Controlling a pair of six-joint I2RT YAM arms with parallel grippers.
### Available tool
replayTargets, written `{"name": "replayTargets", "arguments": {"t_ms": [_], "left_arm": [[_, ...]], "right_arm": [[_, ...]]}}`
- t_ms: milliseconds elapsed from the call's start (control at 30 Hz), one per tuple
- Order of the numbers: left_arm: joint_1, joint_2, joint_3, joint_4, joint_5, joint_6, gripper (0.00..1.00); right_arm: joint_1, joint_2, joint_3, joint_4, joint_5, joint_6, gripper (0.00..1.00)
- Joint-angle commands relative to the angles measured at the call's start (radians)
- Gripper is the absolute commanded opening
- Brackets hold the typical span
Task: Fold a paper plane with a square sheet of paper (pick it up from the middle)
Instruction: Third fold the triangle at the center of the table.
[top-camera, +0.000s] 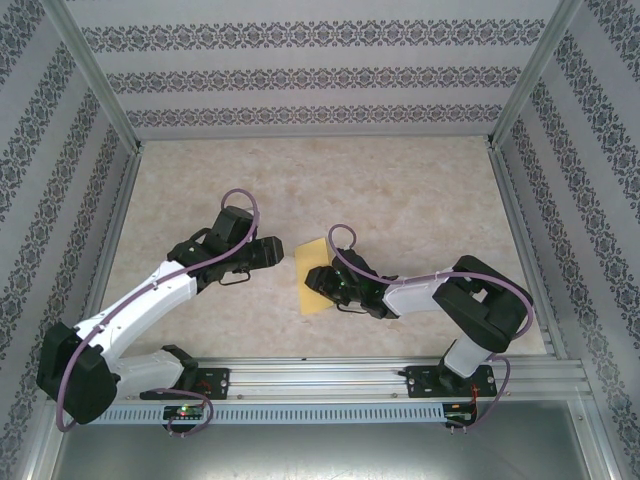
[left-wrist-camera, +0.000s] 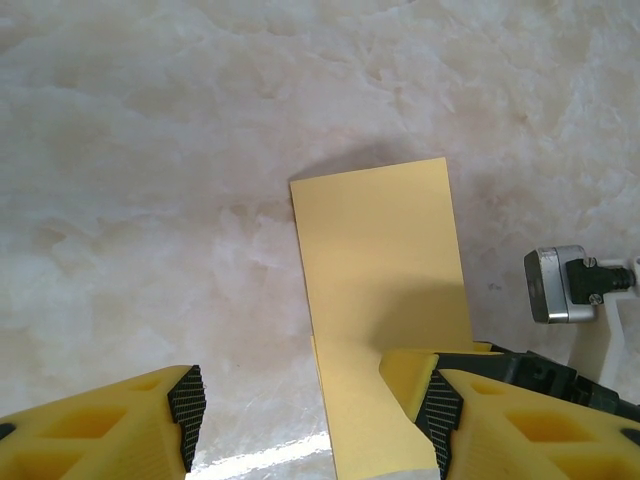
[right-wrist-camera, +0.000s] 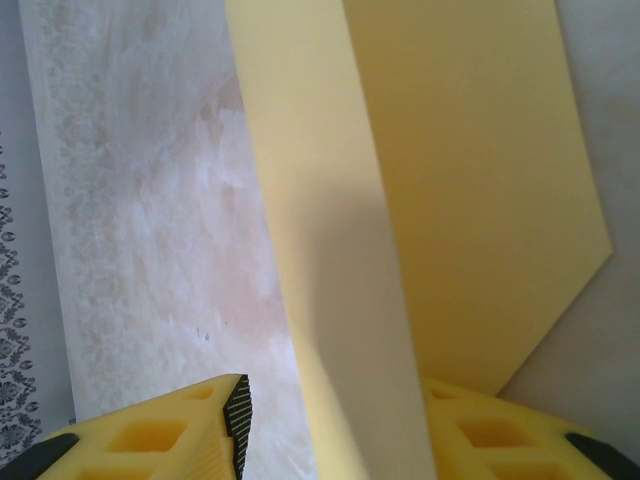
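yellow sheet of paper (top-camera: 310, 258) is seen lying on the marbled table (top-camera: 420, 190) between the two arms, already doubled into a narrow rectangle. the left gripper (left-wrist-camera: 305, 405) is held well up near it with the jaws spread wide. one finger (left-wrist-camera: 440, 415) is set over the paper's edge, and nothing is pinched. the right gripper (right-wrist-camera: 345, 415) is likewise spread. a long side of the sheet is raised between its fingers, with a clear gap left on one side. an early lengthwise fold seems to be in hand, and no pointed plane shape has been formed yet. for the next move, the raised side would need to be laid over squarely and pressed flat along the crease, while the rest of the sheet is kept from sliding on the smooth table.
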Motion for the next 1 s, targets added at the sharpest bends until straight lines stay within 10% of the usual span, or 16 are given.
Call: {"name": "replayTargets", "arguments": {"t_ms": [0,967], "left_arm": [[0.015,-0.031,-0.026,0.026,-0.038,0.003,0.63],[0.017,-0.070,-0.072,0.011,-0.100,0.002,0.65]], "right_arm": [[0.010,0.000,0.003,-0.002,0.017,0.007,0.45],[-0.020,0.007,0.026,0.013,-0.049,-0.048,0.49]]}}
